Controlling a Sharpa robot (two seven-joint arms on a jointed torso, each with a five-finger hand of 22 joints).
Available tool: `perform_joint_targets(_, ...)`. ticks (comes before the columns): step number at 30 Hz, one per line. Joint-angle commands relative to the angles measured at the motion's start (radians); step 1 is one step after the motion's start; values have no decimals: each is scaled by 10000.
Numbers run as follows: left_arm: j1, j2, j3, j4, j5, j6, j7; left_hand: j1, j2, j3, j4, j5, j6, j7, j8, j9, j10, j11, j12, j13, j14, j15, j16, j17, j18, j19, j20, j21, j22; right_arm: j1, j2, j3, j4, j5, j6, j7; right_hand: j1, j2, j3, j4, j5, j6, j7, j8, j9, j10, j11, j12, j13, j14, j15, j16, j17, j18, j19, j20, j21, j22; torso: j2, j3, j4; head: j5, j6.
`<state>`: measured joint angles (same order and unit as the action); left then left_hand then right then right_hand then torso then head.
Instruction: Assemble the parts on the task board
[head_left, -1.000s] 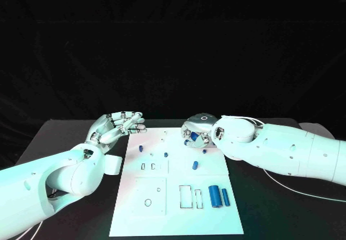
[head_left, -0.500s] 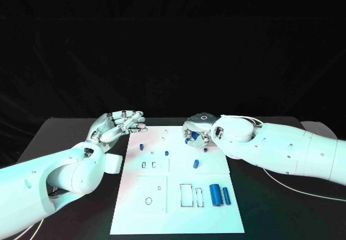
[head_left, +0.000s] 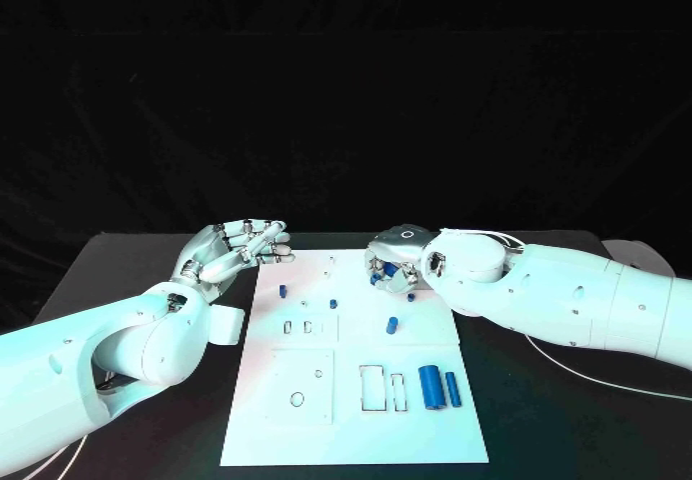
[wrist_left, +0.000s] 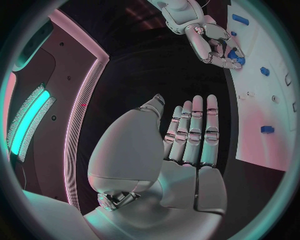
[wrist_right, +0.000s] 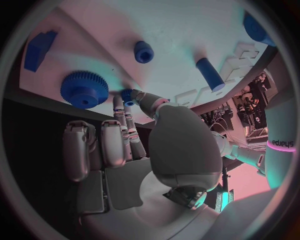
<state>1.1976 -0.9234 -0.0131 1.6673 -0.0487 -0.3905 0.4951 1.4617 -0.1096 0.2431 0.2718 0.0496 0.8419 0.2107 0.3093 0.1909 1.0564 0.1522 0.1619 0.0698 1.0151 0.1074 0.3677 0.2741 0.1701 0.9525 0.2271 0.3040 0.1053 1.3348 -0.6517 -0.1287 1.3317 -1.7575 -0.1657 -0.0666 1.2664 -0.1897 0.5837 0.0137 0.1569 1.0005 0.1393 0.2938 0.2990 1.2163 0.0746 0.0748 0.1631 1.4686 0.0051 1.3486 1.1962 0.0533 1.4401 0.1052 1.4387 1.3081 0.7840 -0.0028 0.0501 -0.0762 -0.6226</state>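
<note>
**Right hand at the board's far edge, left hand idle beside it**

The task board (head_left: 353, 375) lies mid-bench; the right hand (head_left: 392, 268) is down over its far edge, thumb and a finger pinching a small blue gear (wrist_right: 128, 95), a grasp the right wrist view shows and the head view partly hides; a larger blue gear (wrist_right: 84, 89) lies beside it; the left hand (wrist_left: 187, 150) holds nothing, fingers straight, off the board's left edge.

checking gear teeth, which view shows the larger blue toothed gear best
The right wrist view: the larger blue toothed gear lies unobstructed on the white task board, teeth visible. In the left wrist view it is partly hidden under the right robot hand; in the head view that robot hand partly covers it.
</note>
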Motion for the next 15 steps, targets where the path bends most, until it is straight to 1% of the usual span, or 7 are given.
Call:
perform_joint_targets(1,19,8,10,8,61,211,5,-65,-23,2,77,11,-9,60,-54,-7,-7,81,-53,-12,19,57,21,13,138,86,19,-19,-19,-46,30,-21,4,-168,54,6,-29,102,53,26,-83,79,-6,84,36,85,11,32,16,356,-68,59,-6,-71,76,5,38,519,13,-3,22,-28,-21)
perform_joint_targets(6,19,5,10,-10,69,212,-19,-68,-19,4,79,12,-10,62,-55,-7,-7,82,-56,-12,18,58,21,15,138,86,19,-21,-20,-52,27,-21,-14,-168,-201,-134,-36,181,78,64,-89,108,-31,123,83,125,-9,23,23,359,-84,91,24,-79,94,-7,72,573,7,-11,26,-38,-21)
perform_joint_targets(9,19,-1,10,-16,80,212,-35,-71,-13,7,83,11,-14,67,-59,-7,-9,84,-62,-12,15,59,20,19,138,85,19,-23,-22,-54,12,-22,-24,-162,-388,-229,-33,286,106,101,-97,179,-68,199,157,175,-31,16,33,359,-103,112,29,-83,98,-22,92,606,15,-13,24,-24,-14)
perform_joint_targets(10,19,-3,10,-19,84,213,-41,-71,-13,7,83,11,-14,67,-59,-7,-9,84,-62,-12,15,59,20,19,138,85,19,-23,-22,-55,-3,-21,-10,-148,-501,-257,-34,320,119,115,-130,189,-79,222,185,189,-37,10,36,360,-110,124,37,-81,91,-28,91,605,16,-12,21,-23,-12)
perform_joint_targets(11,19,-7,10,-23,87,214,-47,-71,-13,7,83,11,-14,67,-59,-7,-9,84,-62,-12,15,59,20,19,138,85,19,-23,-22,-55,-34,-21,35,-120,-677,-285,-11,358,182,118,-368,152,-83,246,247,192,-53,-23,38,356,-112,137,27,-86,99,-41,114,644,13,-14,19,-31,-19)
perform_joint_targets(14,19,-15,10,-34,98,211,-61,-73,-4,12,85,12,-20,73,-64,-8,-14,89,-72,-13,11,62,18,25,137,85,20,-27,-26,-48,-114,-17,179,22,-958,-309,-65,420,224,187,-437,140,-87,272,297,210,-44,-35,43,355,-114,154,34,-85,89,-41,114,648,10,-12,17,-32,-17)
perform_joint_targets(15,19,-18,10,-38,104,209,-67,-73,-4,12,85,12,-20,73,-64,-8,-14,89,-72,-13,11,62,18,25,137,85,20,-27,-26,-40,-141,-14,242,91,-1069,-310,-82,440,237,210,-442,142,-93,284,314,217,-46,-37,44,355,-115,160,37,-85,86,-41,114,650,4,-19,15,-34,0)
